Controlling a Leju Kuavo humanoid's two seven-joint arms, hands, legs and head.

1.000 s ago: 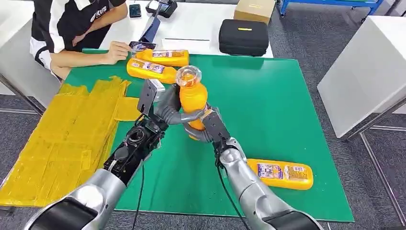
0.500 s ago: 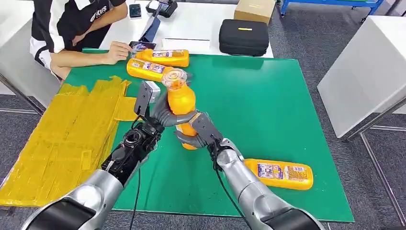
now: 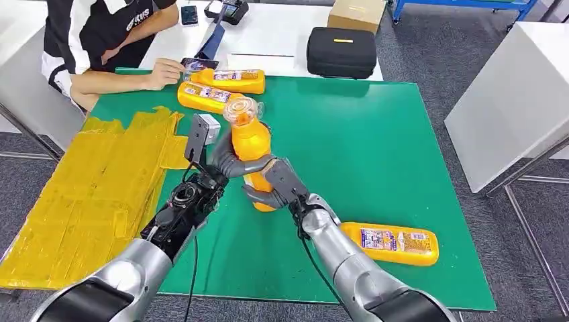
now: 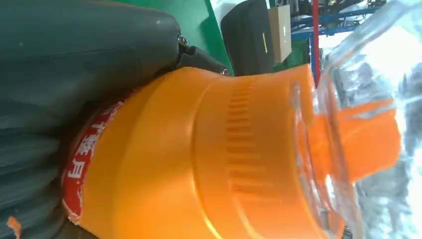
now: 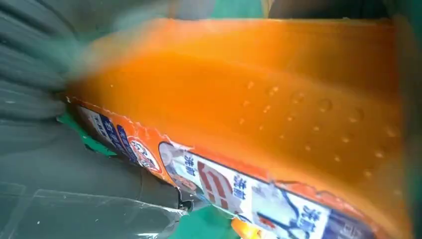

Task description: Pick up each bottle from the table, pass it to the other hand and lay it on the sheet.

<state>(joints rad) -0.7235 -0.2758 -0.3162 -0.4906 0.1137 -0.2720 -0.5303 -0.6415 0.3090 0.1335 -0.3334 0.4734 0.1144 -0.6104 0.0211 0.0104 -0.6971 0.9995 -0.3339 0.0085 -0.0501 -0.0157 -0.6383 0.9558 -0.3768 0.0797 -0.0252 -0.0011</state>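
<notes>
In the head view, the upright bottle had been carried leftward toward the yellow sheet over the last second, gripped high by the left hand and low by the right hand above the green bench; the handover was judged unfinished. In the left wrist view, grey fingers were seen wrapped on its shoulder, the cap blurred by glare. In the right wrist view, the label was cut off and smeared.
</notes>
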